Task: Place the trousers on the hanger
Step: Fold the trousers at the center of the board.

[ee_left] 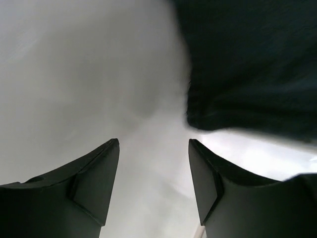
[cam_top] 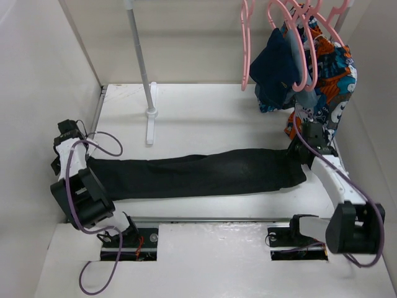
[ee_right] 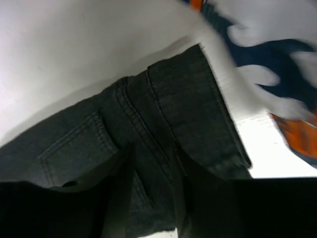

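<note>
The black trousers [cam_top: 198, 174] lie flat across the table, legs to the left and waist to the right. My right gripper [cam_top: 299, 151] is above the waist end. In the right wrist view its jaws [ee_right: 152, 148] stand narrow over the waistband and back seam of the trousers [ee_right: 173, 104]. My left gripper [cam_top: 67, 138] is by the leg ends at the table's left edge. It is open and empty [ee_left: 153, 144] over bare table, with a corner of the trousers [ee_left: 247, 64] beyond it to the right. An empty pink hanger [cam_top: 245, 56] hangs on the rail at the back.
More pink hangers hold a navy garment [cam_top: 279, 65] and a patterned blue-orange-white garment [cam_top: 332, 81] at the back right, just beyond my right gripper. The patterned one also shows in the right wrist view [ee_right: 277, 64]. A white rack pole and foot [cam_top: 151, 115] stand at the back left. Walls enclose the table.
</note>
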